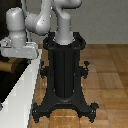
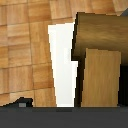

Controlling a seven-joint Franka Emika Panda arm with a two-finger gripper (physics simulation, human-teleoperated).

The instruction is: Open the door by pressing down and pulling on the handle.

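We are looking at a bare simulated test room: a wood parquet floor (image 1: 107, 75) is spreading under the black pedestal (image 1: 64, 70), and a plain grey wall (image 1: 105, 22) is closing off the back.

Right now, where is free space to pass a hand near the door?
Bare wooden floor lies on the exterior view's right of the black pedestal. It is crowded where the gripper sits over the handle, beside the door's white frame.

Both views rendered low-res, soft, pixelated at edges. Even, diffuse light; no glare seen. Faint shadow cast under pedestal (image 1: 65, 102) on wood floor (image 1: 107, 75). Handle (image 2: 100, 47) shaded darker on top part.
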